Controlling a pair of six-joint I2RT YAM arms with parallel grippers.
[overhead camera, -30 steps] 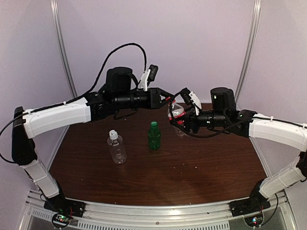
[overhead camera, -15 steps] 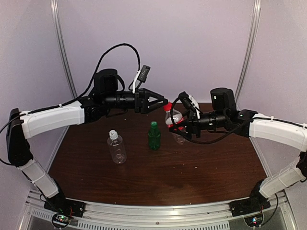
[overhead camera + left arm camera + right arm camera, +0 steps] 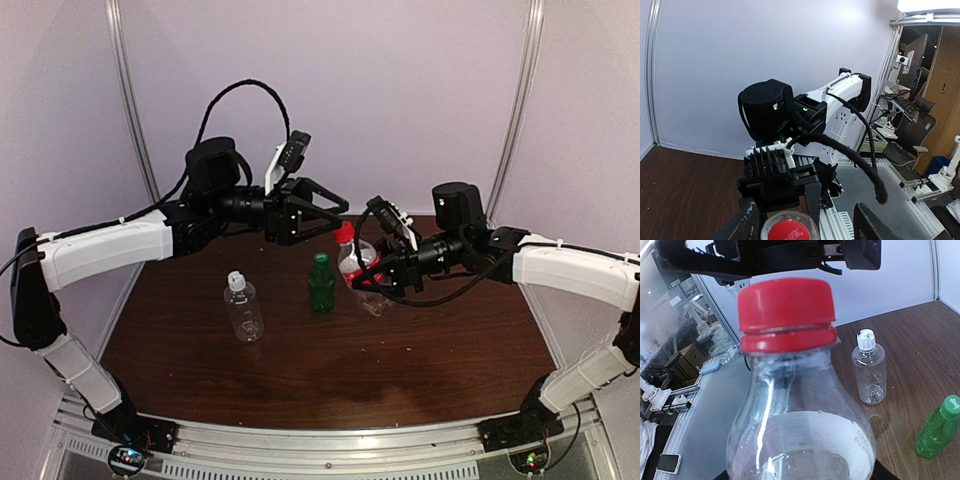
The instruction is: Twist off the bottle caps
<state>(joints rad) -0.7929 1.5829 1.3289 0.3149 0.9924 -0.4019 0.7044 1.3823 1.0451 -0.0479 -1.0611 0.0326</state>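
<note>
Right gripper point(image 3: 375, 272) is clamped on the red-label bottle point(image 3: 358, 262), which is tilted, just right of the green bottle point(image 3: 321, 285). Left gripper point(image 3: 340, 217) is spread apart, just far-left of the red cap point(image 3: 345, 232).

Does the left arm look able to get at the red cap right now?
Probably yes: the left gripper hangs open just by the red cap, with nothing between; the right gripper holds its bottle up.
</note>
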